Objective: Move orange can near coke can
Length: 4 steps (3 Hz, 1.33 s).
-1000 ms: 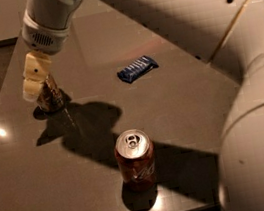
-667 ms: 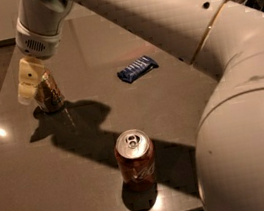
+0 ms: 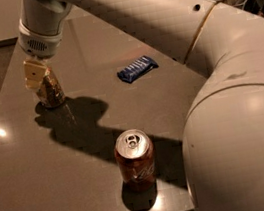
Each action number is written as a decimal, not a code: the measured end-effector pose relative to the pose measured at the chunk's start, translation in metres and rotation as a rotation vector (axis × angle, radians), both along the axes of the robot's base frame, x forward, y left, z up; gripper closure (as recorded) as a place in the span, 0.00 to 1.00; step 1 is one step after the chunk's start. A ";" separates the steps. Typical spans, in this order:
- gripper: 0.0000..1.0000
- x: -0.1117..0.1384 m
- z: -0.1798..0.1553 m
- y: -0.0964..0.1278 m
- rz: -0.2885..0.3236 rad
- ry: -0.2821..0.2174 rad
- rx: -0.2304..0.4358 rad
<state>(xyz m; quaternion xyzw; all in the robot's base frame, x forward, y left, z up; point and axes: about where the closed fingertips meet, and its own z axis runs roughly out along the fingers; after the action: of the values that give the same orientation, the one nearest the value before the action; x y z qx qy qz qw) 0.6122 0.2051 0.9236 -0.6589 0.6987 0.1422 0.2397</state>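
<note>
No text, number or brand name can be read letter for letter on any item. The coke can [image 3: 135, 160], standing near the front edge of the table [image 3: 41, 194], carries white script lettering on its dark red side that is too indistinct to spell out, and the blue wrapper [image 3: 137, 69], lying toward the far edge, shows pale markings along its length that are equally unreadable. The gripper [image 3: 41, 80] is positioned at the orange can [image 3: 53, 92] near the far left corner, where the can's side shows only dark, illegible markings.
</note>
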 end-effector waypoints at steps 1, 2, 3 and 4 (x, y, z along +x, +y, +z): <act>0.64 -0.005 0.008 -0.009 0.008 -0.012 0.012; 0.88 -0.028 0.024 -0.024 0.026 -0.023 0.054; 1.00 -0.061 0.034 -0.051 0.003 0.007 0.088; 1.00 -0.085 0.032 -0.083 -0.075 0.059 0.102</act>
<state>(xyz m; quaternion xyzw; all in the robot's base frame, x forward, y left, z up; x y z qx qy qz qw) 0.5269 0.1216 0.9552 -0.6149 0.7214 0.1880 0.2572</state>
